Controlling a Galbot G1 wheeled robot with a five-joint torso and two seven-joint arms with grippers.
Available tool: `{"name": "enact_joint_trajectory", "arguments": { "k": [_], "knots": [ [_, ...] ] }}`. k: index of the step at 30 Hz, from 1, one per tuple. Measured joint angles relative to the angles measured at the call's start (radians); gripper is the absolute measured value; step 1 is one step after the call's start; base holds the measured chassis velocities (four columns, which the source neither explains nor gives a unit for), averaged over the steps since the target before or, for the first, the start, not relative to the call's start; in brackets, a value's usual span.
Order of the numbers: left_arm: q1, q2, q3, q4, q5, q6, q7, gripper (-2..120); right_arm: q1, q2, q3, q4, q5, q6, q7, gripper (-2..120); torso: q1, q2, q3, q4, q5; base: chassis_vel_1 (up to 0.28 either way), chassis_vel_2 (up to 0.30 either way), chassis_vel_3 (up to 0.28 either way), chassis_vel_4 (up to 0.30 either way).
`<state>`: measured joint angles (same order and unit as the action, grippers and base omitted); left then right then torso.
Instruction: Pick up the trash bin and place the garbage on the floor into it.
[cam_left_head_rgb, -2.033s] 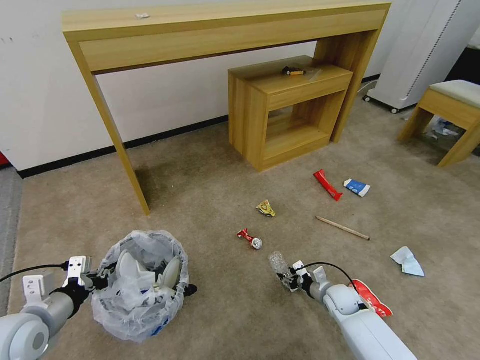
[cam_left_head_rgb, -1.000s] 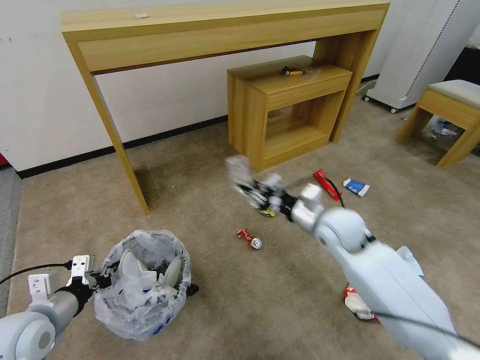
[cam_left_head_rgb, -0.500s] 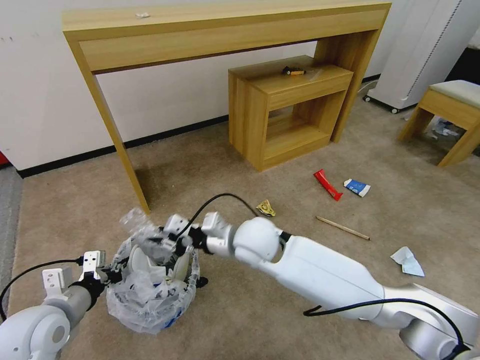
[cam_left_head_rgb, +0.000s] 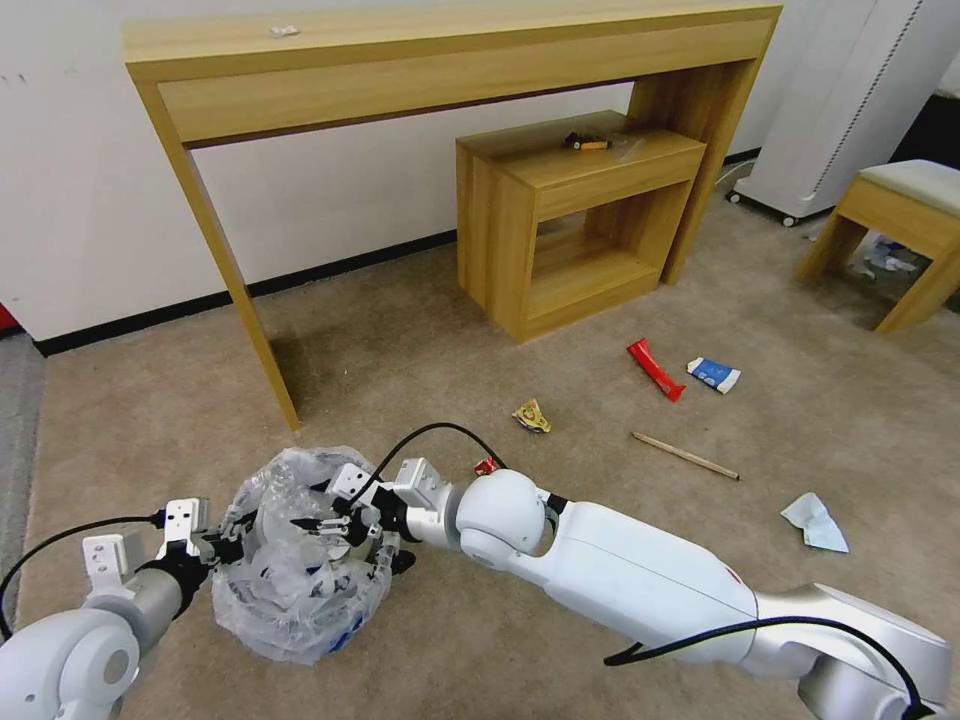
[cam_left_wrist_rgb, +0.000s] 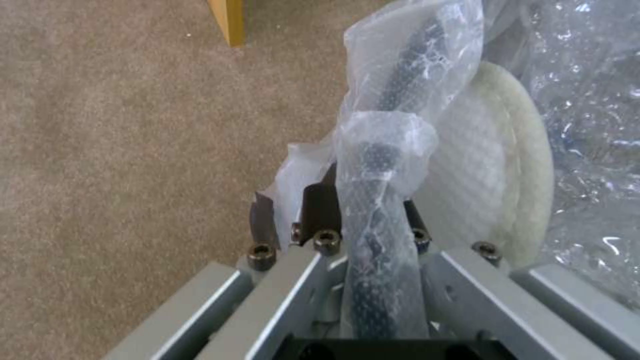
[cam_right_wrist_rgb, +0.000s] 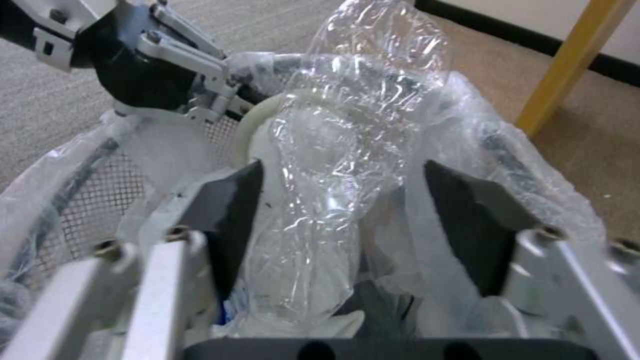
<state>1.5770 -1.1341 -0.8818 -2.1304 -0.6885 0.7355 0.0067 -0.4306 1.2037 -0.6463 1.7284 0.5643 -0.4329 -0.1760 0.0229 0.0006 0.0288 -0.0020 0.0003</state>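
Observation:
The trash bin (cam_left_head_rgb: 290, 590), black mesh lined with a crinkly clear bag, sits low at the left over the floor (cam_left_head_rgb: 420, 360). My left gripper (cam_left_head_rgb: 228, 535) is shut on its rim (cam_left_wrist_rgb: 380, 200), next to a white slipper (cam_left_wrist_rgb: 493, 175) inside. My right gripper (cam_left_head_rgb: 312, 522) hangs over the bin's mouth, open. A clear bottle (cam_right_wrist_rgb: 333, 165) lies loose between its spread pads (cam_right_wrist_rgb: 230, 220), inside the bag. On the carpet lie a yellow wrapper (cam_left_head_rgb: 532, 416), a red wrapper (cam_left_head_rgb: 655, 369), a blue-white packet (cam_left_head_rgb: 714, 375), a wooden stick (cam_left_head_rgb: 686, 456) and a light-blue mask (cam_left_head_rgb: 815, 523).
A tall wooden console table (cam_left_head_rgb: 440, 50) stands at the wall, its leg (cam_left_head_rgb: 255, 340) just behind the bin. A low wooden cabinet (cam_left_head_rgb: 570, 220) stands under it and a stool (cam_left_head_rgb: 905, 230) at the far right. A red scrap (cam_left_head_rgb: 487, 466) peeks out behind my right arm.
My right arm has swung from the floor on the right across to the bin with the clear bottle. Its fingers have now opened over the bin. The left gripper kept its hold.

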Motion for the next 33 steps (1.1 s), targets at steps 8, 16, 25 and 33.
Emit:
{"name": "enact_joint_trajectory", "arguments": {
  "k": [8, 16, 25, 33],
  "knots": [
    [-0.005, 0.000, 0.002, 0.004, 0.000, 0.000, 0.001, 0, -0.007, 0.004, 0.012, 0.009, -0.006, 0.013, 0.004, 98, 0.000, 0.000, 0.000, 0.0000, 0.0000, 0.000, 0.000, 0.000, 0.000],
    [-0.005, -0.001, -0.020, 0.022, 0.000, 0.000, 0.015, 0, -0.022, -0.008, 0.031, 0.069, 0.010, 0.009, 0.057, 100, 0.000, 0.000, 0.000, 0.0001, 0.0000, 0.000, 0.000, 0.000, 0.000],
    [0.019, 0.005, -0.057, 0.028, 0.008, 0.000, 0.060, 0, -0.195, -0.129, 0.228, 0.137, 0.009, 0.019, 0.150, 100, 0.000, 0.000, 0.000, 0.0001, 0.0003, 0.000, 0.000, 0.000, 0.000],
    [0.032, 0.011, -0.064, 0.028, 0.008, 0.000, 0.082, 0, -0.530, -0.231, 0.492, 0.189, -0.076, 0.087, 0.126, 100, 0.000, 0.000, 0.000, -0.0003, 0.0004, 0.000, 0.000, 0.000, 0.000]
  ]
}}
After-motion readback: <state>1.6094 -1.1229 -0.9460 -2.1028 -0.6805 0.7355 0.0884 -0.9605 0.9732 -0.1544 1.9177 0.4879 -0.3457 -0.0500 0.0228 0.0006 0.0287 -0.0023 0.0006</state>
